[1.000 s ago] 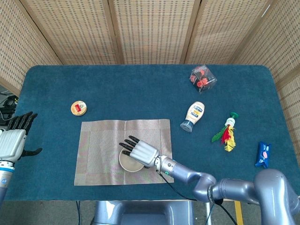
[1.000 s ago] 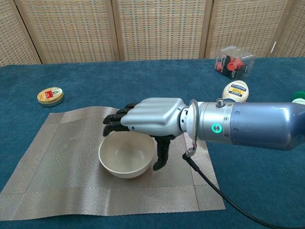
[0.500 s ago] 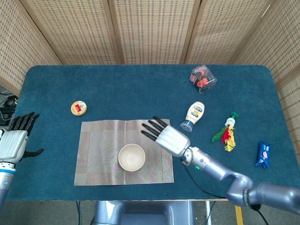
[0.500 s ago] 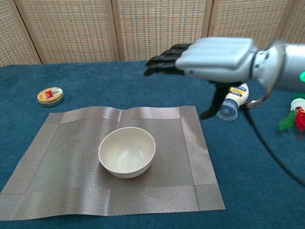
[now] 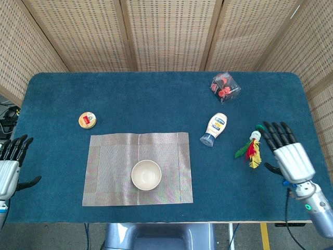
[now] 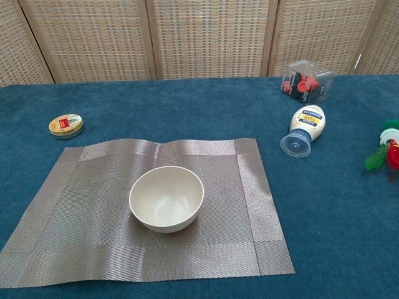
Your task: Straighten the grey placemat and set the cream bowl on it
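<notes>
Since a second ago the right hand (image 5: 289, 155) has left the cream bowl (image 5: 146, 175) and pulled back to the table's right edge, fingers spread, holding nothing. At the far left edge the left hand (image 5: 9, 167) is also spread and empty, partly cut off by the frame. One bowl stands upright near the middle of the one grey placemat (image 5: 106, 174), which lies on blue cloth (image 5: 156, 104) before woven screens (image 5: 166, 31). One tin (image 5: 87, 120), one squeeze bottle (image 5: 215, 129), one clear box (image 5: 225, 87), one feathered toy (image 5: 251, 149) and one blue packet (image 5: 292, 172) lie apart. The chest view shows neither hand.
</notes>
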### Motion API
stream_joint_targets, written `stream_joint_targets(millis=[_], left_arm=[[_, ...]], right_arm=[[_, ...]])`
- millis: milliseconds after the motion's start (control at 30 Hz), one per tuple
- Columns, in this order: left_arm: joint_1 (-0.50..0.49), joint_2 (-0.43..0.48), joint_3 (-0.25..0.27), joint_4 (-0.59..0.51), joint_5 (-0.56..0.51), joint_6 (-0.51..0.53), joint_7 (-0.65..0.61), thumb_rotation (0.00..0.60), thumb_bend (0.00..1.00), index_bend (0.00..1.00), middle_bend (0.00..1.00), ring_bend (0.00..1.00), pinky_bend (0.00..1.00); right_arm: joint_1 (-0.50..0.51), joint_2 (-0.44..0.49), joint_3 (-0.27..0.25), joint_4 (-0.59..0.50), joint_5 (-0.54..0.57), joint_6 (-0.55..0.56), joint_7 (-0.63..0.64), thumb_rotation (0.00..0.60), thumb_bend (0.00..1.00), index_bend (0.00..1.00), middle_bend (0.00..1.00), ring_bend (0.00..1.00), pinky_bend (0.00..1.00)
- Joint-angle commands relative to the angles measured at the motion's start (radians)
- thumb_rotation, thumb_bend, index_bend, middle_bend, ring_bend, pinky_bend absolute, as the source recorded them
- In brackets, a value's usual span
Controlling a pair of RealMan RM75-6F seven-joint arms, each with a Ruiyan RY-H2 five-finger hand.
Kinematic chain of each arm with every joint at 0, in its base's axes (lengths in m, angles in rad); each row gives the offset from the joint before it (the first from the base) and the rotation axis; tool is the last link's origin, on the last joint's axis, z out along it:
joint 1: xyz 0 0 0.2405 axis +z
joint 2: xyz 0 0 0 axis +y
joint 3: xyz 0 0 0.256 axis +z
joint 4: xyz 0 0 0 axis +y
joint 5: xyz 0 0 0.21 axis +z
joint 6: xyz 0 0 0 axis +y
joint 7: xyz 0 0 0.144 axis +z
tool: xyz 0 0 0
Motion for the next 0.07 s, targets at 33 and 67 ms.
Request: stream_joint_targets(millis=[33, 67], left_arm=[[0.024, -0.016, 0.017, 0.028, 0.026, 0.027, -0.014, 0.6, 0.0, 0.0, 0.0, 0.0, 0.0], [0.028, -0.019, 0.02, 0.034, 0.031, 0.031, -0.015, 0.6, 0.0, 0.0, 0.0, 0.0, 0.0]], right_arm=[[-0.103, -0.052, -0.017, 0.088, 0.077, 0.067, 0.093, 0.6, 0.0, 0.0, 0.0, 0.0, 0.0], [-0.117, -0.062, -0.018, 0.1, 0.083, 0.076, 0.106, 0.6, 0.0, 0.0, 0.0, 0.0, 0.0]])
